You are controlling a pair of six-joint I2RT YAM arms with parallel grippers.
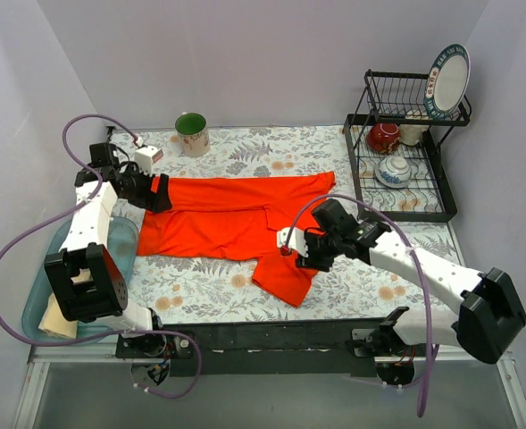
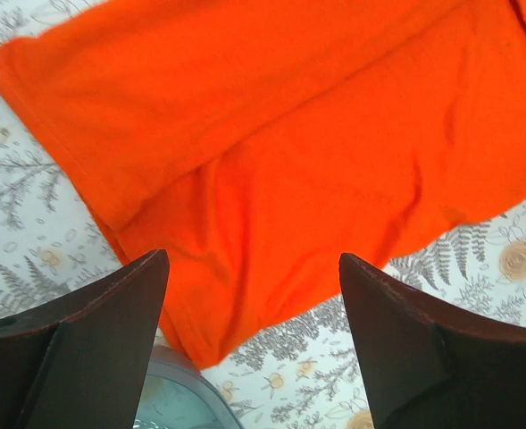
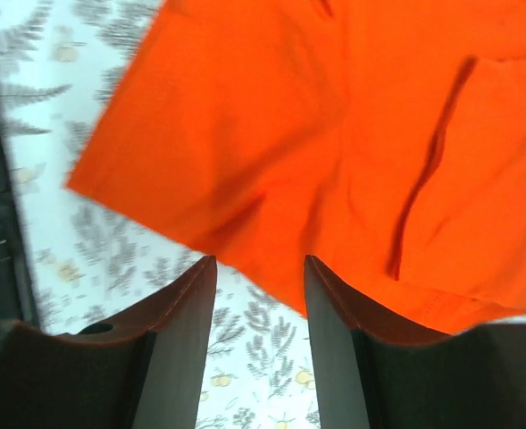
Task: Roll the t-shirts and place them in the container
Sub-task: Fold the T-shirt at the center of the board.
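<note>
The t-shirt [image 1: 227,214] lies on the table [image 1: 352,288], mug [image 1: 192,134] behind its left end, dish rack [image 1: 426,204] to its right.

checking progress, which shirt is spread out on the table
The orange-red t-shirt, flat on the floral table; the cream t-shirt is bunched in the blue tub at the table's near left corner.

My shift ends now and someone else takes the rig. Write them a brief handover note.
Left pincer: wide open, over the left end of the orange t-shirt, holding nothing.
Right pincer: open, at the edge of the shirt's near sleeve, holding nothing.
Things: the orange t-shirt lies flat across the table, seemingly folded lengthwise; the cream t-shirt sits in the teal tub at near left.
Done: no rolling yet.
Left: roll both shirts.
</note>
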